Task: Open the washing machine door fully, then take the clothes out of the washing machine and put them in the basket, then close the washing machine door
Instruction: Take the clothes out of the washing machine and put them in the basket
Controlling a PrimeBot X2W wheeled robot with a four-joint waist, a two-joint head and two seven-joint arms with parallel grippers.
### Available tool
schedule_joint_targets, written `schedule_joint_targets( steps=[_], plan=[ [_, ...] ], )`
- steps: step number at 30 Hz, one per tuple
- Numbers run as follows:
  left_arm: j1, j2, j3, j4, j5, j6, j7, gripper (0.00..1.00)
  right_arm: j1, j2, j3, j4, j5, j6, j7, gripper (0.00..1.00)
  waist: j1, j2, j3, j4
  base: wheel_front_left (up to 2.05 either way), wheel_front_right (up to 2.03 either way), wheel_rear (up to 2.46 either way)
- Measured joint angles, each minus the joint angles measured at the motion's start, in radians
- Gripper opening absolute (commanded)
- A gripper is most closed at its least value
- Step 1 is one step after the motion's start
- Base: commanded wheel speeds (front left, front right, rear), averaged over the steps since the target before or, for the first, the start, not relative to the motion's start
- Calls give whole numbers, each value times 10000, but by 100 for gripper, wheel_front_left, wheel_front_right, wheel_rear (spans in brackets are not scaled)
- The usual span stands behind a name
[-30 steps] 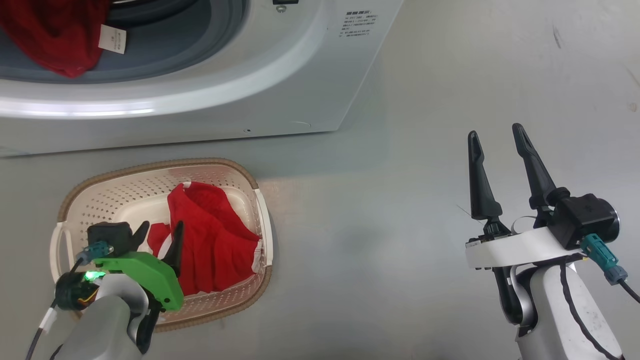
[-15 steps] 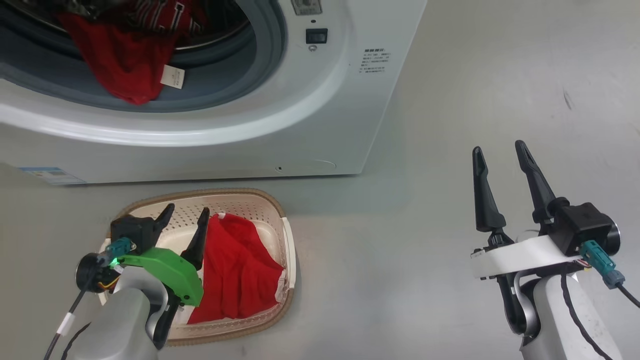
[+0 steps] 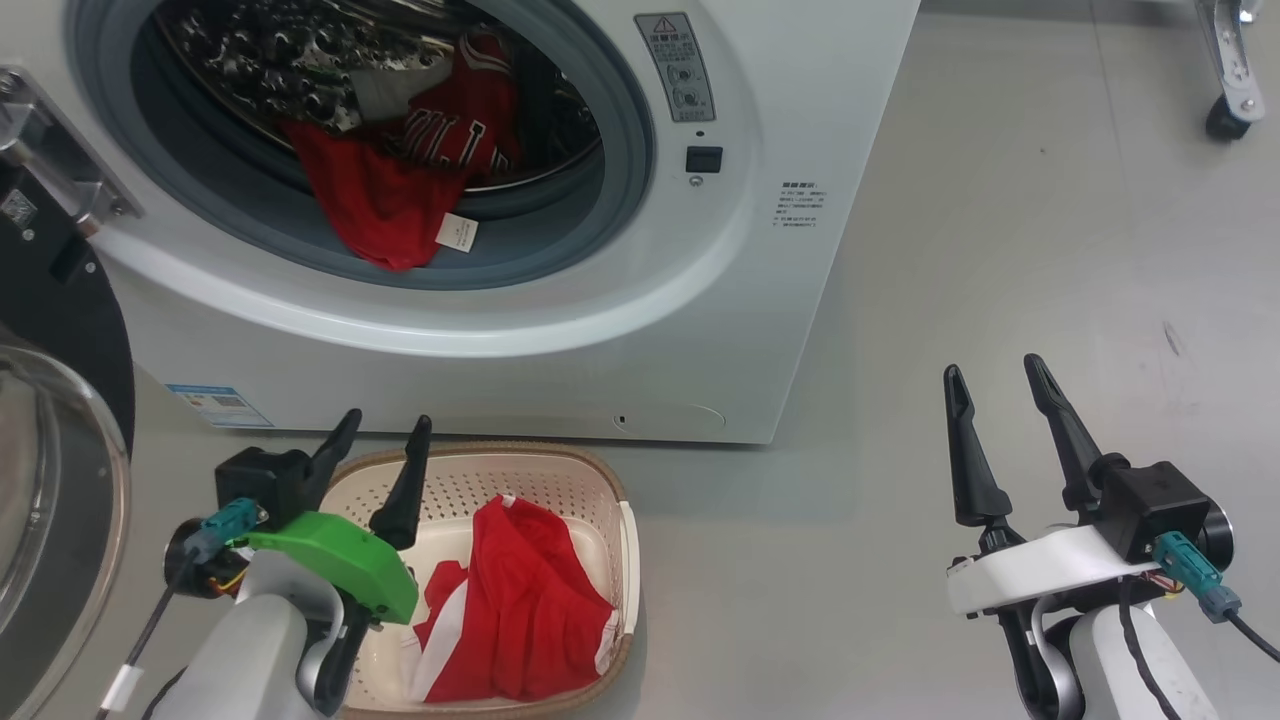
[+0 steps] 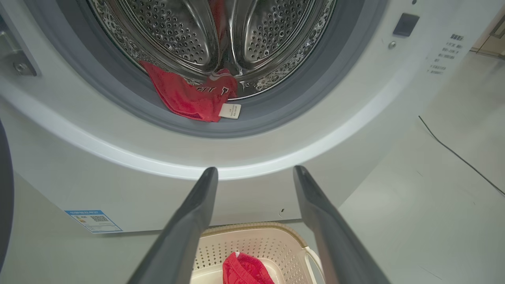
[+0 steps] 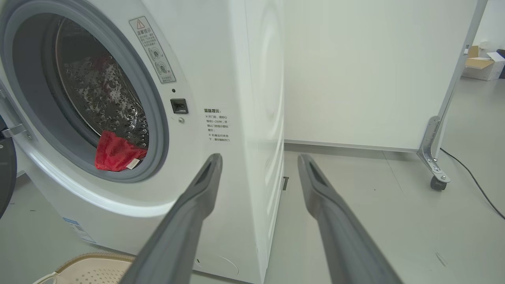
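Left gripper [image 3: 387,420] hangs empty, fingers spread, over the basket [image 3: 500,450], which holds one red piece [image 3: 530,590]. Ahead and above it, seemingly two more clothes [image 3: 385,205] droop over the washing machine [image 3: 760,300] lip: light, limp, best pinched at the overhanging fold. Right gripper [image 3: 992,368], well to its right, gapes empty too

there was one washing machine [image 3: 760,330], one door [image 3: 70,320] and one basket [image 3: 520,462]. the red clothes [image 3: 380,200] lay in two heaps; the pieces in each could not be counted. one white tag [image 3: 456,231] showed. there were two grippers, the left gripper [image 3: 386,420] and the right gripper [image 3: 990,367], each with two fingers [image 3: 965,450].
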Motion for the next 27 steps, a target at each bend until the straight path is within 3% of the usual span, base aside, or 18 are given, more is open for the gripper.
schedule_joint_targets(
  steps=[8, 27],
  plan=[
    [515, 173, 1103, -1189, 0, 2, -2, 100, 192, 6, -81, -69, 59, 8, 0, 100, 0, 0, -633, 255, 0, 0, 0],
    [1918, 104, 1371, -2953, 589, 2, -4, 100, 593, 44, -165, -272, 203, 8, 0, 100, 0, 0, -1075, 278, 0, 0, 0]
  ],
)
